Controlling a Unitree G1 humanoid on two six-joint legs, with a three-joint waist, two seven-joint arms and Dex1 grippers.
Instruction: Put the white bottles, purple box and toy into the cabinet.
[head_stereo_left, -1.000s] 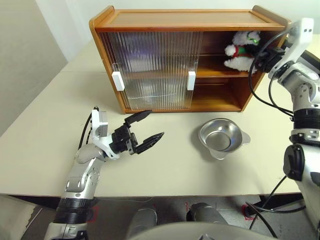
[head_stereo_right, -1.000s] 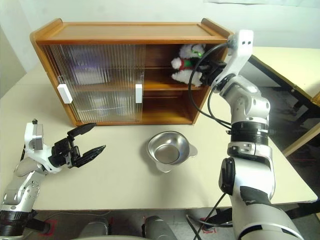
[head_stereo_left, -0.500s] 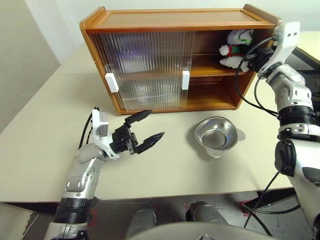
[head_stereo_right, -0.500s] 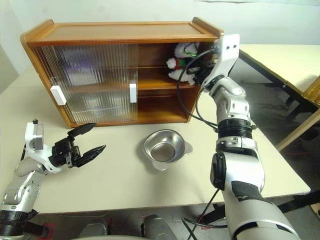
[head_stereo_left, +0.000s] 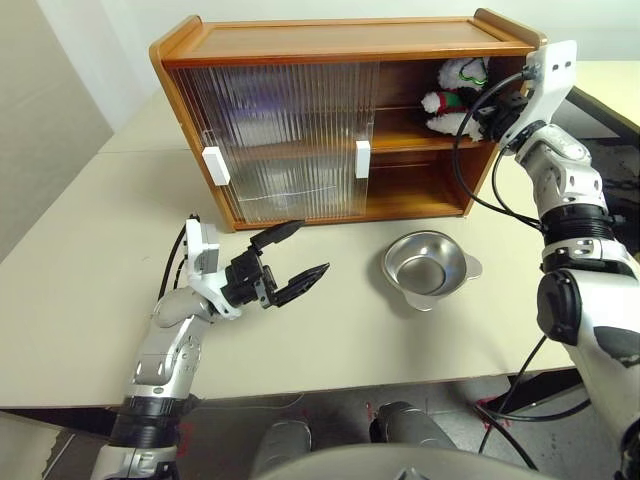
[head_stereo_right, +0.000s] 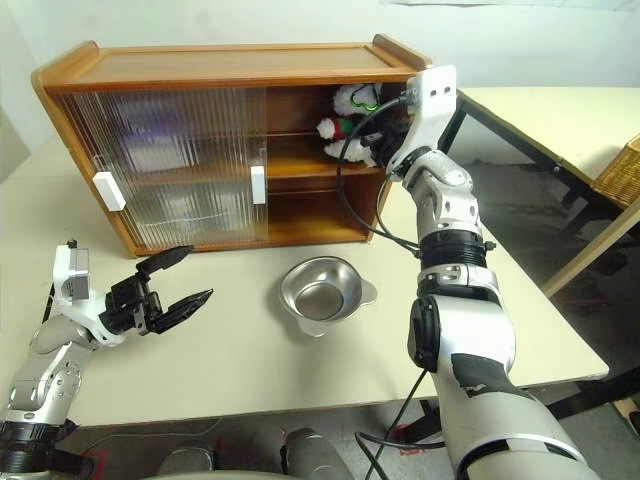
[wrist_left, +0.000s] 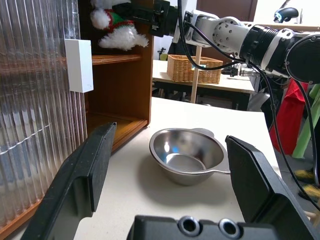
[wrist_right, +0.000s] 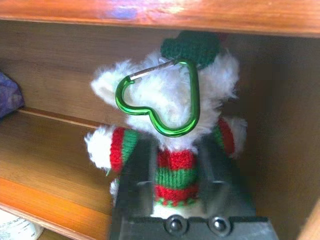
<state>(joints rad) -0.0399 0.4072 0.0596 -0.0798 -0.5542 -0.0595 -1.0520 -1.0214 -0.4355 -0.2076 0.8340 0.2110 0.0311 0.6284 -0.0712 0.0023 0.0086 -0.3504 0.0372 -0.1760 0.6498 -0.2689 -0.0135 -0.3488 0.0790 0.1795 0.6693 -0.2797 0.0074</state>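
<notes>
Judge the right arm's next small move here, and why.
Probably finish opening and draw straight back out. The toy already sits on the cabinet's upper shelf, and the right gripper's fingers flank its sweater, looking slightly parted. The left gripper hangs open over the table.

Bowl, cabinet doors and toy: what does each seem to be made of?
Bowl: looks like polished metal, probably steel; it is silvery and mirrors the light.
Cabinet doors: ribbed translucent panels, glass or plastic, I cannot tell which; frame looks like varnished wood with visible grain.
Toy: fluffy white plush with a knitted red-and-green sweater; its green heart clip looks like glossy metal.
</notes>
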